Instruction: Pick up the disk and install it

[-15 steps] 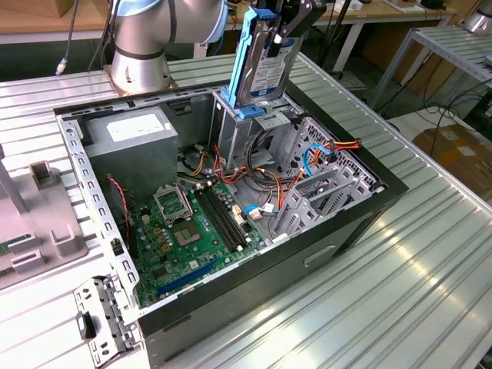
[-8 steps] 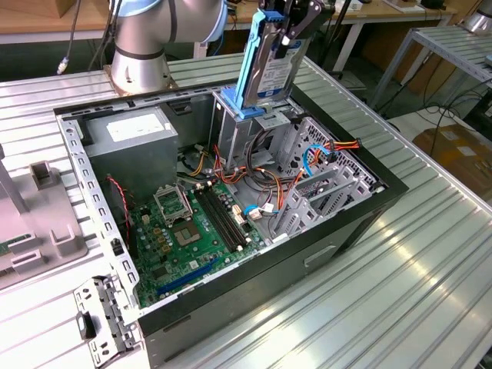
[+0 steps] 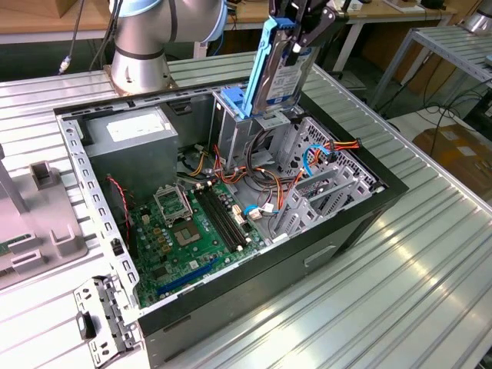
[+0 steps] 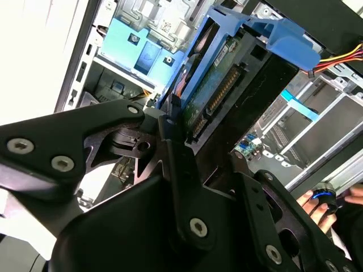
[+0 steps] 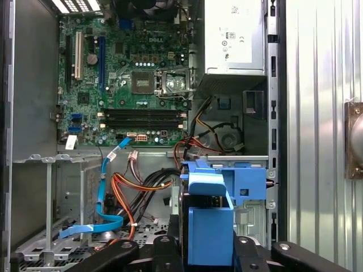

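I hold the flat silver blue-railed metal disk [image 3: 286,77] on edge in my clamped black gripper [image 3: 301,40], directly above the upright grey metal cage [image 3: 231,132], presumably so its rails meet the slot.

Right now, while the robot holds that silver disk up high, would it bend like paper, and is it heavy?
Probably stiff: the disk stands upright and straight in the tool, with no sag. Likely heavy for its size, since its body looks like metal. Its blue side rails look like smooth plastic, so it might slip if gripped loosely.
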